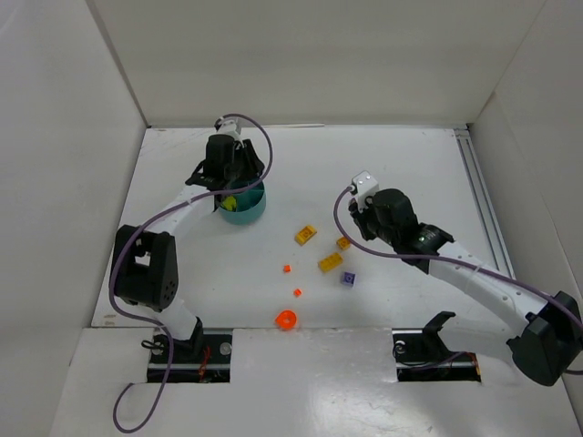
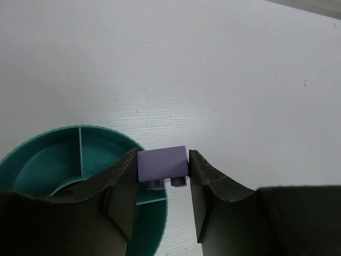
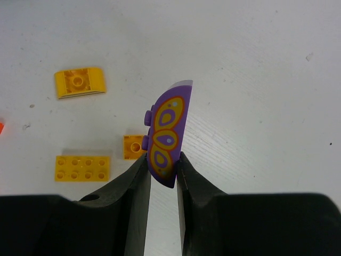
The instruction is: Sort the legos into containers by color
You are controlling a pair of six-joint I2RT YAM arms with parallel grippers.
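Left gripper [image 2: 162,159] is clamping a lilac brick [image 2: 161,166] across its long side, pads on both short ends, studs facing back toward the wrist. It is hanging over the teal dish [image 2: 80,128], right at the rim on the side facing the loose pile.

Key relation: in the left wrist view the brick is sitting above the rim line, not squarely over a compartment. The open compartments are lying to the left of the fingers, with 2 dividers [image 2: 81,154] running away from the centre. I'm judging that a release here is risking a bounce off the wall onto the table [image 1: 401,173], so the coming move is probably calling for a small shift inward toward the dish centre. I can't tell which compartment is taking purple. The top view is showing only a bit of yellow-green inside the dish, under the gripper.

Right gripper [image 3: 162,160] is pinching a purple curved piece [image 3: 168,122] with an orange pattern. The piece is edge-on, its long axis pointing away from the wrist, studs to the left. It is hovering over 3 yellow bricks [image 3: 82,168], well apart from the dish.

The left arm is much the nearer to the dish, so its drop is looking like the first one.

1 purple brick [image 1: 347,279] and 3 orange pieces [image 1: 286,269] are lying loose on the table, not yet sorted.
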